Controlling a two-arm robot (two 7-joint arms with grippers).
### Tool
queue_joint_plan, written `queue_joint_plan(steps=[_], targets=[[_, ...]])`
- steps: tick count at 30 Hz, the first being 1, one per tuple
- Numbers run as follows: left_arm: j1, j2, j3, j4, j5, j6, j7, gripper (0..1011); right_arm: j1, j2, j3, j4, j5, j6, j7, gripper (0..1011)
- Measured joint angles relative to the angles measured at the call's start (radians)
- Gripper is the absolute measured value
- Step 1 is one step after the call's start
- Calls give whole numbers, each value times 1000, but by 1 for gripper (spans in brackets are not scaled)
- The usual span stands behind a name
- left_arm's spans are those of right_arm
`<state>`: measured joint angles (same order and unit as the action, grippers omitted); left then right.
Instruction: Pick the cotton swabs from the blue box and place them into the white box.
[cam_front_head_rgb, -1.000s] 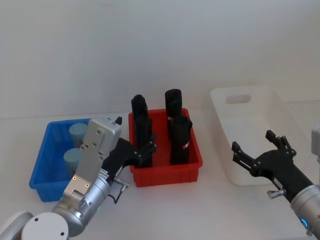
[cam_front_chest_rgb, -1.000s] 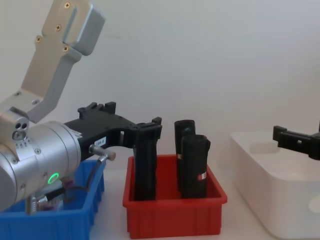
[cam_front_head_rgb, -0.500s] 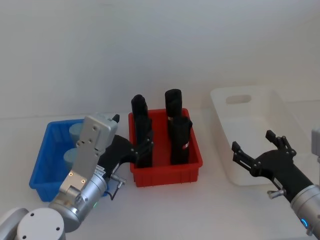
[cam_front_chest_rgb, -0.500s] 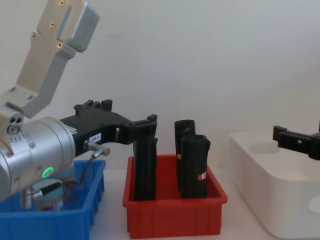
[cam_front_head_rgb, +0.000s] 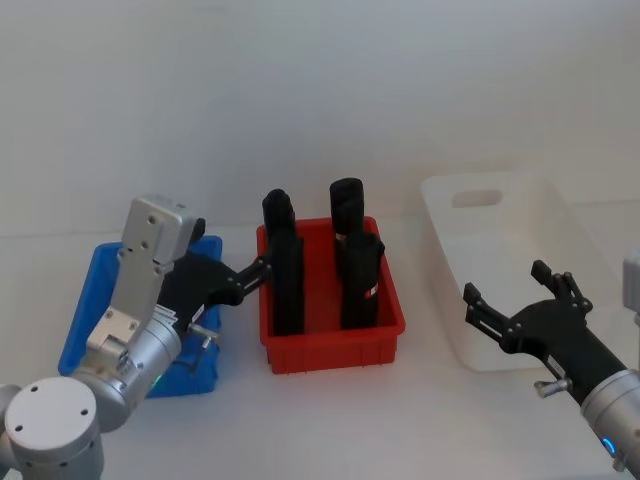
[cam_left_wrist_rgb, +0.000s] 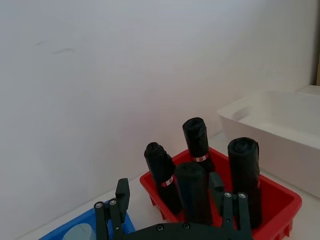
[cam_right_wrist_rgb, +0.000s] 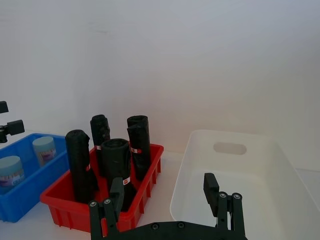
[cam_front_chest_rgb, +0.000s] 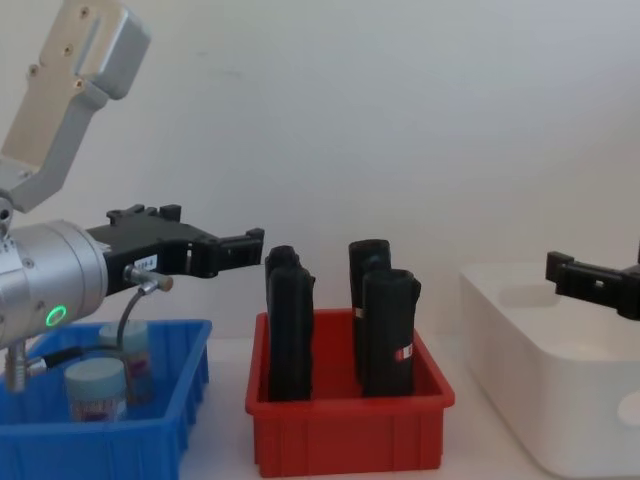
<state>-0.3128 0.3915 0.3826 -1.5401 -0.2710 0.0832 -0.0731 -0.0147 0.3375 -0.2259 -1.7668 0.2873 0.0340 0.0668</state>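
Left hand (cam_front_chest_rgb: 240, 250) spread open and empty, mid-left above the rimmed blue box (cam_front_chest_rgb: 100, 437). Two cylindrical cotton swabs (cam_front_chest_rgb: 95, 392) jars stand inside it, lower left. Right hand (cam_front_head_rgb: 508, 300) spread open, lower right, beside the smooth white box (cam_front_head_rgb: 447, 245).

Three containers stand in a row across the white surface (cam_front_head_rgb: 330, 425). The shallow blue plastic box (cam_front_head_rgb: 82, 318) is at lower left of the head view, the red plastic bin (cam_front_head_rgb: 335, 350) is at centre, and the large white plastic box (cam_front_head_rgb: 440, 228) is at right. Two clear cylindrical cotton swab jars (cam_front_chest_rgb: 96, 392) stand inside the blue box, and four black rolls (cam_front_head_rgb: 350, 262) stand upright in the red bin. The left gripper (cam_front_head_rgb: 250, 275) hangs above the blue box's right side. The right gripper (cam_front_head_rgb: 505, 285) is at lower right, in front of the white box.
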Motion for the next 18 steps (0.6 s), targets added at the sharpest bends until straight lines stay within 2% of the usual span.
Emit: queue_joint_plan(steps=[8,18], targets=[[-36,0,-32,60,-42,46,-6,1004,0,0,0,0,0,0,0,1002],[-61,-1,-55,100,-73,94,-6,1004,0,0,0,0,0,0,0,1002]])
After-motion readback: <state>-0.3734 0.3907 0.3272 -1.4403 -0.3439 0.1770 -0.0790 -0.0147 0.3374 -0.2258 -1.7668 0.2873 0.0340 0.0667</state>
